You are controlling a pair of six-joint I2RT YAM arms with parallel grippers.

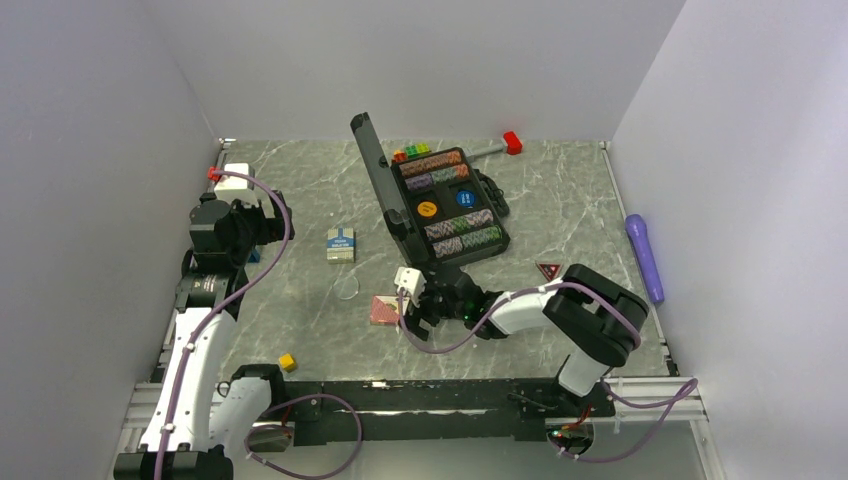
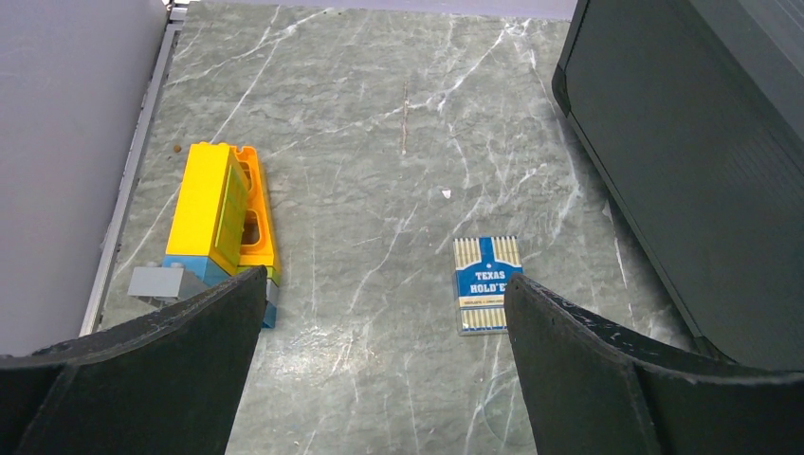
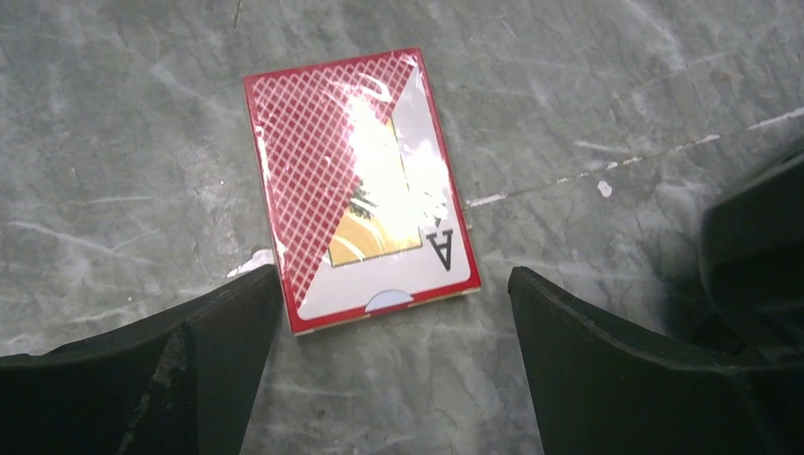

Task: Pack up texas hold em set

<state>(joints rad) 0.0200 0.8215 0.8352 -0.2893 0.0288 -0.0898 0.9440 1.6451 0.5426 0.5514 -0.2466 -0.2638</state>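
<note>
The black briefcase (image 1: 440,205) stands open at the table's middle back, lid up, with rows of striped chips and an orange and a blue marker inside; its lid also shows in the left wrist view (image 2: 692,161). The blue-white card deck (image 1: 341,244) lies flat left of it, and shows ahead of my open, empty left gripper (image 2: 384,313) as (image 2: 485,282). The pink card deck (image 1: 384,310) lies in front of the case. My right gripper (image 3: 393,313) is open just short of that deck (image 3: 360,185), not touching it. A red triangular marker (image 1: 548,270) lies right of the case.
A yellow and orange block stack (image 2: 223,213) stands by the left wall. A small yellow cube (image 1: 287,362) lies near the front edge. A purple cylinder (image 1: 645,255) lies along the right wall. A red-headed tool (image 1: 511,142) and coloured blocks (image 1: 411,152) sit behind the case.
</note>
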